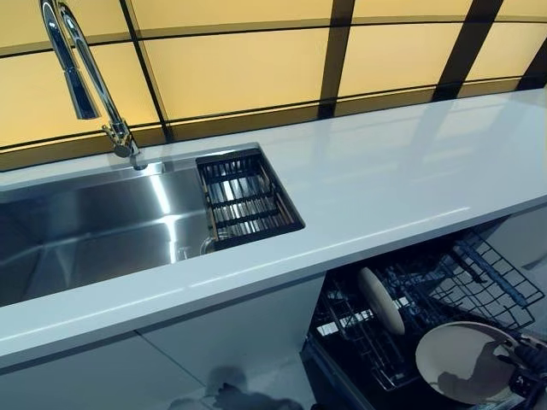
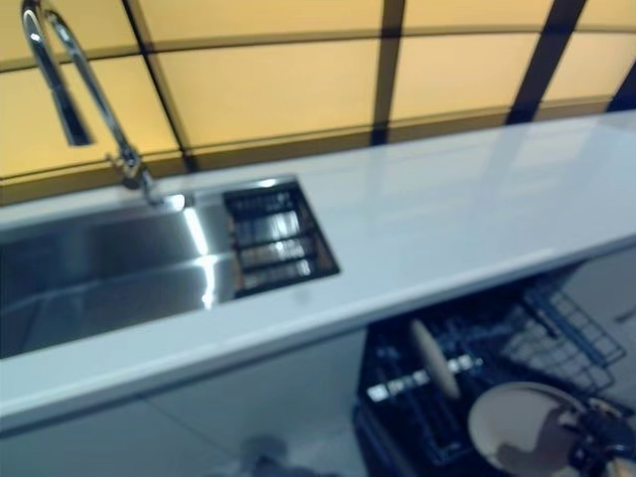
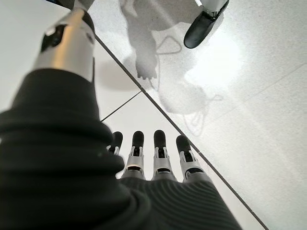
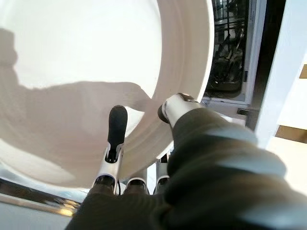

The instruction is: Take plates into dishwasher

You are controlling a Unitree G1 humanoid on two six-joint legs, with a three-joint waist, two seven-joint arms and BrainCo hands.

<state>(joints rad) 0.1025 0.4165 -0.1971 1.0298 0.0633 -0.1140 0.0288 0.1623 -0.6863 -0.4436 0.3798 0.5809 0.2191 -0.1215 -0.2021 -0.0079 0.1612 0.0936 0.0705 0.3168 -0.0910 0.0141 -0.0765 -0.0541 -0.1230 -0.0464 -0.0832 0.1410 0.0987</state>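
Plate [image 1: 466,360] rim pinched by right robot hand [image 4: 144,143] above dishwasher rack [image 1: 479,282], left robot hand [image 3: 144,163] spread.

Right hand [image 4: 144,158] pinches white plate [image 4: 86,62] at rim, thumb on its face; dishwasher rack [image 4: 228,43] beyond.

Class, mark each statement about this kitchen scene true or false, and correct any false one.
1. The right hand is pinching a white plate. True.
2. A second plate already stands on edge in the dishwasher rack. True.
3. The left hand holds a plate. False: it holds nothing, fingers straight, above the floor.
4. Plates are stacked on the countertop. False: none are there.
5. The sink is full of dishes. False: only a wire basket sits in it.
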